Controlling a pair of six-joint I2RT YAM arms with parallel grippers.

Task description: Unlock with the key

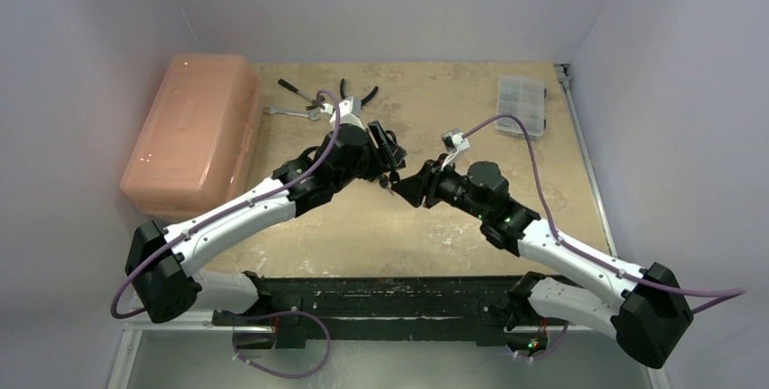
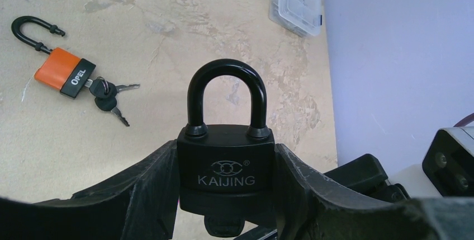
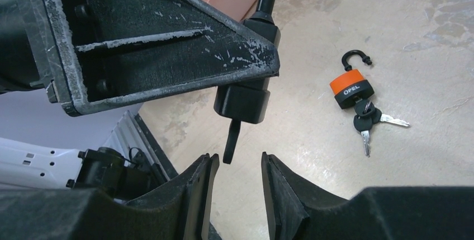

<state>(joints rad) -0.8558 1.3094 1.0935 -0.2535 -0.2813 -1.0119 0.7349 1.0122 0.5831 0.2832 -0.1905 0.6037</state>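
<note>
My left gripper (image 2: 226,195) is shut on a black KAIJING padlock (image 2: 226,164), gripping its body on both sides above the table; its shackle (image 2: 226,97) is closed. A black key (image 3: 231,141) sticks out of the padlock's bottom (image 3: 242,101). My right gripper (image 3: 237,164) is open just below the key head, which hangs at the gap between its fingertips without touching them. In the top view the two grippers meet at mid table (image 1: 399,176). An orange OPEL padlock (image 2: 62,71) with an open shackle and its keys (image 2: 107,95) lies on the table.
A pink plastic case (image 1: 192,131) stands at the left. Pliers and hand tools (image 1: 326,99) lie at the back. A clear compartment box (image 1: 521,103) sits at the back right. Walls close in on both sides.
</note>
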